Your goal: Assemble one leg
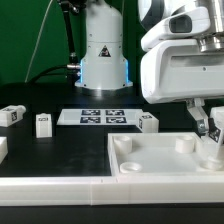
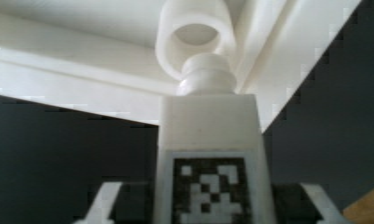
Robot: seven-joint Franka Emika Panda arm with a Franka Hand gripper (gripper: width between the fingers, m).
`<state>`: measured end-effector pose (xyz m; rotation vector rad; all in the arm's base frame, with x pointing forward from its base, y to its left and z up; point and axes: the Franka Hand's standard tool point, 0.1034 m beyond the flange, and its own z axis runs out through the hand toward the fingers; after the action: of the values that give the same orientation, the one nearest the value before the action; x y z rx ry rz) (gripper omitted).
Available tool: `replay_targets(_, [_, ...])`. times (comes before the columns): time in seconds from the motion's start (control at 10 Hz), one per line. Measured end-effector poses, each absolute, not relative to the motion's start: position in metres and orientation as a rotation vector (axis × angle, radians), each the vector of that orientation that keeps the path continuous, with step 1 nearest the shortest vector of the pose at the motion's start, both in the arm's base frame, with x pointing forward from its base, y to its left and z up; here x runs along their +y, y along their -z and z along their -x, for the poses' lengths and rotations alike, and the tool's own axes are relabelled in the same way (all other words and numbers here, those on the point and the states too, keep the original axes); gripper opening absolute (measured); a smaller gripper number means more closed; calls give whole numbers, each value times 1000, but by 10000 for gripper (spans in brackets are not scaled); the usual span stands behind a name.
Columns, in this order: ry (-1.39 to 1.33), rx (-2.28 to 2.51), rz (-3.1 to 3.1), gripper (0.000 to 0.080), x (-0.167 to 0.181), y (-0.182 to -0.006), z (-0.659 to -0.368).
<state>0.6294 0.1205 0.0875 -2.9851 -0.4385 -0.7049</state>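
Between the fingers [image 2: 109,206] of the gripper [image 2: 210,208] you have the leg [image 2: 212,150] clamped, its tag face turned to the wrist camera, so the jaws stand narrow, closed on that block. Its round peg [image 2: 203,72] points at a corner socket [image 2: 196,36] of the big white tray [image 1: 150,160]. The tip looks just short of the hole, and I cannot tell whether it already touches the rim. Your main risk is alignment: the peg seems slightly off the hole's centre, so a straight push could land it on the rim. That would tilt the leg in your grip, because you hold it far from the peg end. It could also shove the tray across the table [image 1: 60,150], since nothing visible pins it down. If the joint needs turning, a tilted start could jam it. In the exterior view the image edge partly cuts off the contact point, so trust the wrist view. The spare legs [image 1: 43,123] and the marker board [image 1: 97,117] lie well apart and pose no threat.
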Motion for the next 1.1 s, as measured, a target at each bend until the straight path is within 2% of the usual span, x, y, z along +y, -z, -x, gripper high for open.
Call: replay_targets(1.1, [701, -439, 2987, 291, 118, -83, -620])
